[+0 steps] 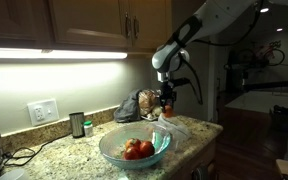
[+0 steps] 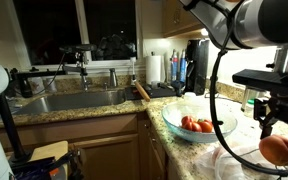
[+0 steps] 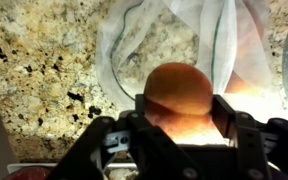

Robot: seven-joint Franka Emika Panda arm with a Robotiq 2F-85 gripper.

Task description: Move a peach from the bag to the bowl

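My gripper (image 3: 181,108) is shut on an orange-red peach (image 3: 181,90), whose sides are pressed by both fingers. In both exterior views the peach (image 1: 167,101) (image 2: 277,149) hangs above the counter in the gripper (image 1: 166,95) (image 2: 272,128). The dark wrinkly bag (image 1: 133,106) sits just behind it against the wall. The clear bluish glass bowl (image 1: 111,150) (image 2: 172,122) stands nearer the counter's front edge, apart from the gripper, and holds darker red fruits (image 1: 137,148) (image 2: 195,124). Below the peach in the wrist view lies whitish plastic.
A translucent plastic sheet (image 3: 174,30) (image 1: 180,126) is spread on the granite counter (image 3: 44,70) under the gripper. A small dark can (image 1: 77,124) stands by the wall near an outlet. A sink (image 2: 74,100) and faucet lie beyond the bowl.
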